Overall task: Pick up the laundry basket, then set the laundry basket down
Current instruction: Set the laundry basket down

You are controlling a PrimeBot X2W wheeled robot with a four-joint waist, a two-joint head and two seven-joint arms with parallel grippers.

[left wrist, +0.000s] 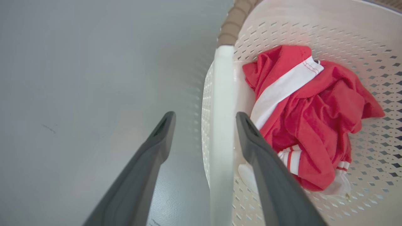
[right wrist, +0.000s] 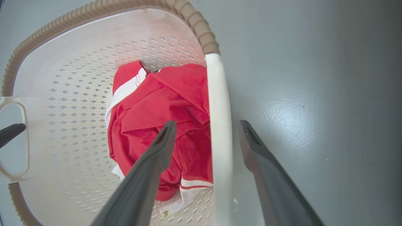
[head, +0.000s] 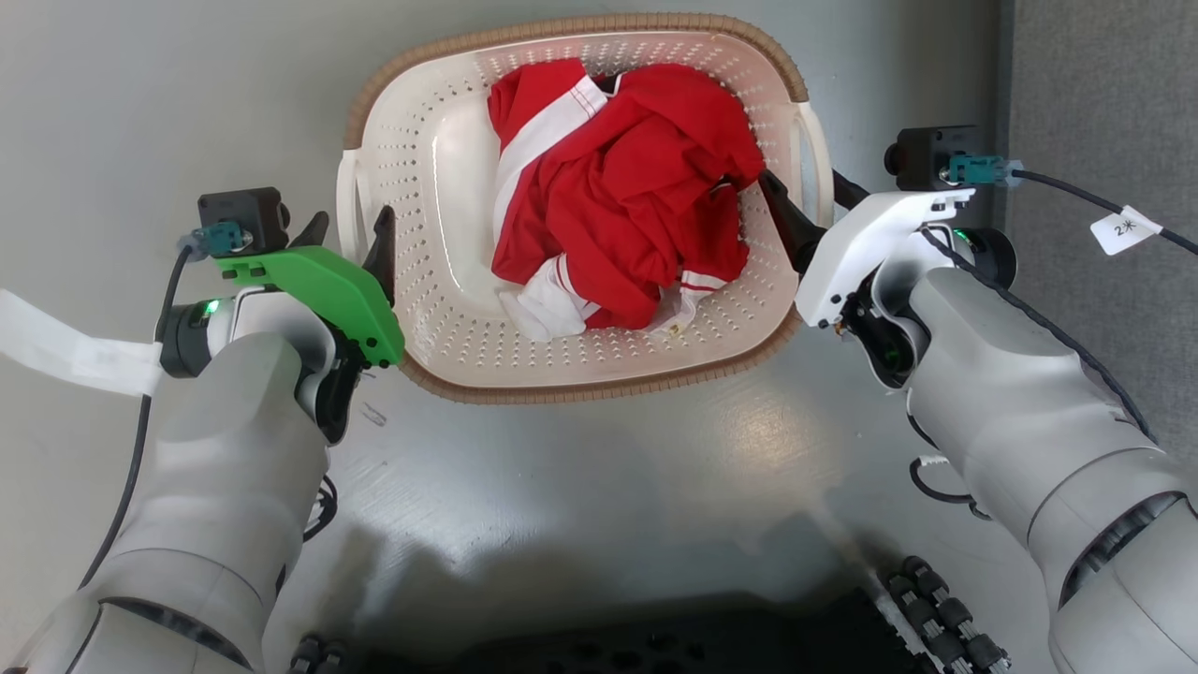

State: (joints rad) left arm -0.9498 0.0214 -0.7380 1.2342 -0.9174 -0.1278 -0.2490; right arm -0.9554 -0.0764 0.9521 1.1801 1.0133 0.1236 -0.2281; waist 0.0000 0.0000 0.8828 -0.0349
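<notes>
Soft, even light is coming down from overhead, leaving the glossy grey floor [head: 599,487] bright. A pale patch of glare is shining on it just before the cream-white perforated plastic laundry basket [head: 430,187], and a dark shadow is pooling along the head view's bottom edge. The wrist views are bowing lines at their edges, and the basket's white loop handle [left wrist: 221,125] is washing out nearly blank.
</notes>
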